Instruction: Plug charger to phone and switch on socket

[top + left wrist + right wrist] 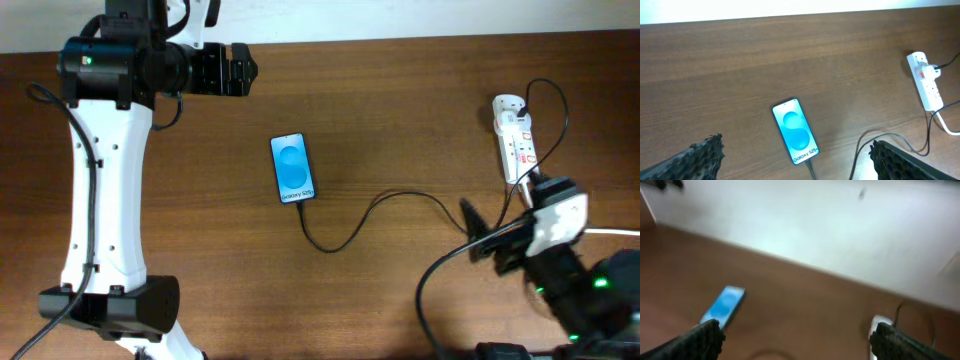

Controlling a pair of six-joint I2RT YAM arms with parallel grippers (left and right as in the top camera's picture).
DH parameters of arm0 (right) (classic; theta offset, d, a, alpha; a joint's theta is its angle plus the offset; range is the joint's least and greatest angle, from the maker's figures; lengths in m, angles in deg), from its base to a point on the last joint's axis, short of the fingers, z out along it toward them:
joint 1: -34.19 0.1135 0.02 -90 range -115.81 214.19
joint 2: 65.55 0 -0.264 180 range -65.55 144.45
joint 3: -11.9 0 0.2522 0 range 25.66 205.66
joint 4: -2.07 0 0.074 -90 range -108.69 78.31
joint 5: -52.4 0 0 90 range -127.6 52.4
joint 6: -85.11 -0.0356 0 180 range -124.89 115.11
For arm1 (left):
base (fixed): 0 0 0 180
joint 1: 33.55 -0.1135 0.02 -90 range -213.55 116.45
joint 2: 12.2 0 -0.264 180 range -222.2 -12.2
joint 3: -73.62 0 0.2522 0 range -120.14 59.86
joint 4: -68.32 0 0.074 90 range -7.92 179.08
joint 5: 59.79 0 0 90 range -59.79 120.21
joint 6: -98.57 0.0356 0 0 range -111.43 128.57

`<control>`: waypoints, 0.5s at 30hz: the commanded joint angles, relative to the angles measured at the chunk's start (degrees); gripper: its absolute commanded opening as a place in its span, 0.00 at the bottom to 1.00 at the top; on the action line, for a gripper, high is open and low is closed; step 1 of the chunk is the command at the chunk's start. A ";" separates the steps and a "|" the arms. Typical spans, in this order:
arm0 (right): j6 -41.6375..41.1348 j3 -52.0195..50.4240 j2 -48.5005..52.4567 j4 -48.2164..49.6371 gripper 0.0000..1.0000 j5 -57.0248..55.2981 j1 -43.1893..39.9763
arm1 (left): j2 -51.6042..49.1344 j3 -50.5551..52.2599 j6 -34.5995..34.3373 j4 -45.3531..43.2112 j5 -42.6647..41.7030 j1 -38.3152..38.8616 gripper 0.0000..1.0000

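Lying flat mid-desk on dark brown wood-grain desk (400,110): slim black-framed phone with bright blue screen (293,168), thin black curvy cable (345,235) entering its near end. Far right: white elongated power strip (514,135). Left fingers (707,157) spread, empty. Right fingers (707,340) likewise spread, empty, blurred.

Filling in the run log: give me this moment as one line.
phone: screen lit, charger cable at its bottom edge | power strip: right | left claw: open, empty | right claw: open, empty

The blue-screened phone (293,168) lies flat mid-table, the black charger (365,222) plugged in, the white socket (516,138) far right.
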State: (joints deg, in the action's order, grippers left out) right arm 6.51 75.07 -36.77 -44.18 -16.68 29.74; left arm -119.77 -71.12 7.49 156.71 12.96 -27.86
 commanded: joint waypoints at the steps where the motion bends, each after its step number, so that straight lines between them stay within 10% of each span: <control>1: 0.59 -15.17 -6.75 11.58 0.98 -7.15 3.04 | 0.81 -0.22 0.31 0.11 0.15 -0.13 0.99; 15: 0.13 -47.93 -28.59 33.42 0.98 -12.15 5.99 | 0.81 -0.22 0.31 0.11 0.15 -0.13 0.99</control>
State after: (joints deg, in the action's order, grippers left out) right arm 7.10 30.00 -64.59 -13.02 -27.50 35.16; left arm -119.77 -71.12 7.49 156.74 12.94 -27.86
